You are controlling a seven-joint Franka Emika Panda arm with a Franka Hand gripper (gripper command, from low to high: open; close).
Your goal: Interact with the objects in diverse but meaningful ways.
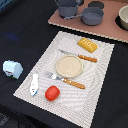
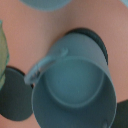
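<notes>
A dark grey two-handled toy pot (image 1: 68, 8) stands upright at the far edge of the exterior view, on a salmon-pink toy stovetop board (image 1: 107, 29) that rests on the black counter (image 1: 20, 30); the wrist view looks straight down into the pot's empty bowl (image 2: 75, 87), with a dark round burner disc (image 2: 12, 100) showing beside it, which suggests the arm is poised above the pot to take it by a handle or rim. The claw itself appears in neither picture, so I cannot tell whether it is open or closed. A second, shallower dark grey pot (image 1: 92, 16) sits just beside the first. Nearer, a pale woven placemat (image 1: 100, 65) is laid as a table setting: a beige round plate (image 1: 69, 65) in the middle, a wooden-handled fork (image 1: 67, 80) and knife (image 1: 79, 56) on either side, a yellow ridged bread loaf (image 1: 87, 45), a red tomato (image 1: 52, 92) and a small white bottle (image 1: 34, 85). A white-and-blue milk carton (image 1: 12, 69) lies off the mat. No writing is legible.
</notes>
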